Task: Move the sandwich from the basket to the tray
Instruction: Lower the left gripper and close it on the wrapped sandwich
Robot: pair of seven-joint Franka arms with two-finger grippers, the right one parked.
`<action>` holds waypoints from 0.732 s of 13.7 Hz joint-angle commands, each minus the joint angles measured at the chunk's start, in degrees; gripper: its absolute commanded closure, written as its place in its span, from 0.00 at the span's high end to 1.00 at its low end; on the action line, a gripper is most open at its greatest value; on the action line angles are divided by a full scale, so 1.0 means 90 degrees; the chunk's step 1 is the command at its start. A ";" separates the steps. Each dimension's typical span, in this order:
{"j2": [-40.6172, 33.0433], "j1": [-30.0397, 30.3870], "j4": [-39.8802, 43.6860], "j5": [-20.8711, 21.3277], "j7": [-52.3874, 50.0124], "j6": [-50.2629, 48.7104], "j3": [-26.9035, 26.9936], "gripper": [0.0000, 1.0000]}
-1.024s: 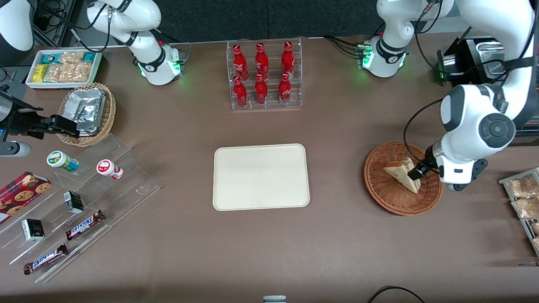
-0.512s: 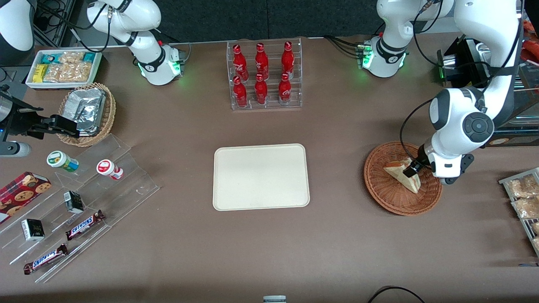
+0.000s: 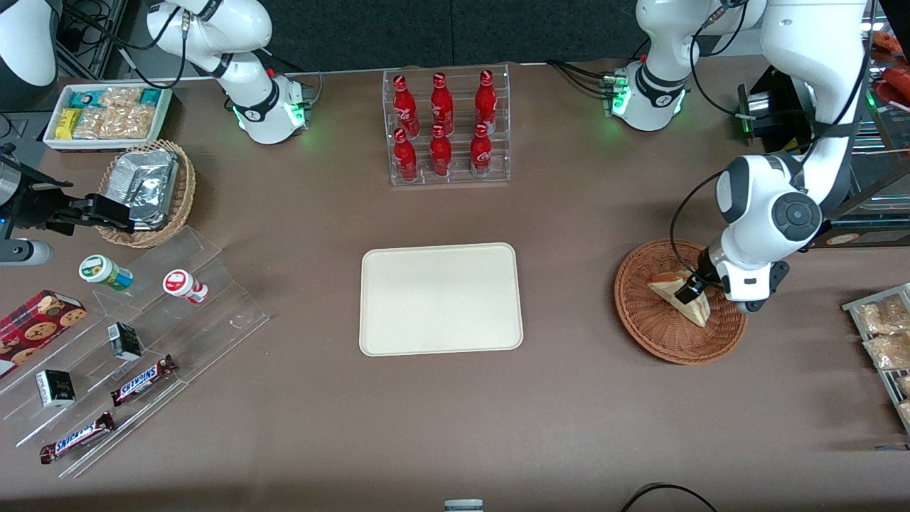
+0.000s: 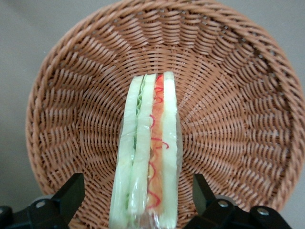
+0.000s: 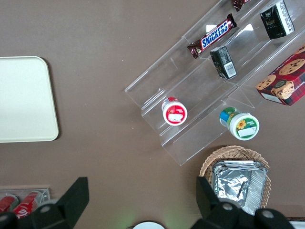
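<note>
A clear-wrapped sandwich (image 3: 672, 293) (image 4: 150, 152) lies in the reddish-brown wicker basket (image 3: 657, 334) (image 4: 228, 76) toward the working arm's end of the table. Its cut edge shows green and red-orange filling between pale bread. My left gripper (image 3: 691, 290) (image 4: 138, 195) hangs low over the basket, open, one black finger (image 4: 71, 195) on each side of the sandwich's wide end with a gap to the wrap on both sides. The cream tray (image 3: 441, 299) (image 5: 24, 100) lies flat at the table's middle with nothing on it.
A clear rack of red bottles (image 3: 446, 128) stands farther from the front camera than the tray. Snack packets (image 3: 881, 334) lie beside the basket at the table's edge. A tan basket of foil packs (image 3: 148, 190) and acrylic steps with candy bars (image 3: 142, 380) occupy the parked arm's end.
The left arm has lowered, bringing the open gripper down around the sandwich's wide end. The sandwich and the basket have not moved.
</note>
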 commanded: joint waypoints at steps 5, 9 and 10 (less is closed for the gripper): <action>0.0428 0.0014 -0.0067 -0.0075 -0.0088 0.0591 -0.0025 0.87; 0.0399 -0.0045 -0.0028 -0.0055 -0.0069 0.0592 -0.0035 0.09; 0.0312 -0.0055 0.0040 -0.0045 -0.0069 0.0563 -0.0055 0.08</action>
